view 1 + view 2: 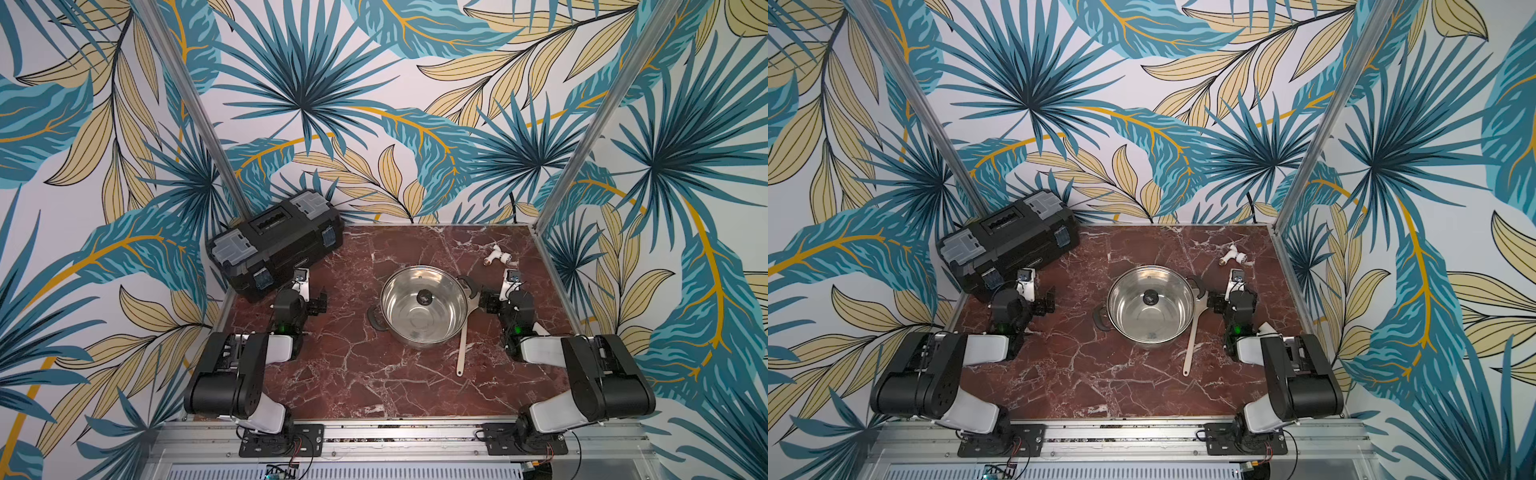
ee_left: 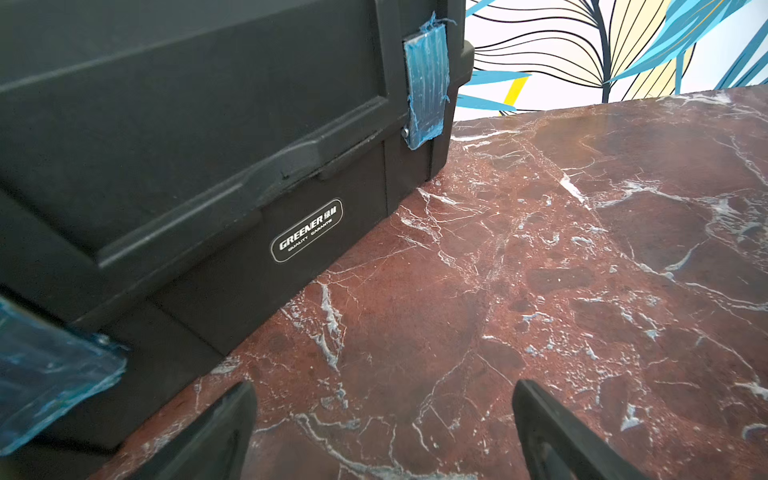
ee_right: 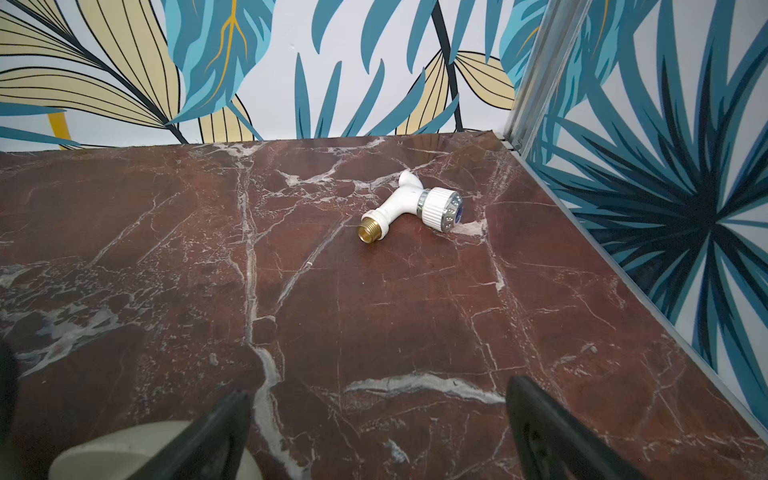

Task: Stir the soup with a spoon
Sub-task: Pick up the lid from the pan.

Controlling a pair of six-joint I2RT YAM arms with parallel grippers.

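Observation:
The shiny steel pot [image 1: 415, 338] [image 1: 1150, 341] stands mid-table, and no soup shows in it. A black knob [image 1: 424, 297] sits over its middle, so a clear lid seems to lie on it. The cream spoon [image 1: 463, 345] [image 1: 1192, 338] lies flat along the pot's right side, its bowl [image 3: 124, 451] by the pot's right handle. My right gripper [image 1: 488, 301] [image 3: 378, 388] hangs open just right of that bowl, nothing between its fingers. My left gripper [image 1: 318, 301] [image 2: 384, 386] is open over bare marble, well left of the pot.
A black toolbox [image 1: 276, 241] [image 2: 208, 145] with blue-taped latches fills the back left corner, close to my left gripper. A small white pipe fitting [image 1: 496, 255] [image 3: 411, 205] lies at the back right. Walls and metal posts border the red marble table [image 1: 374, 382].

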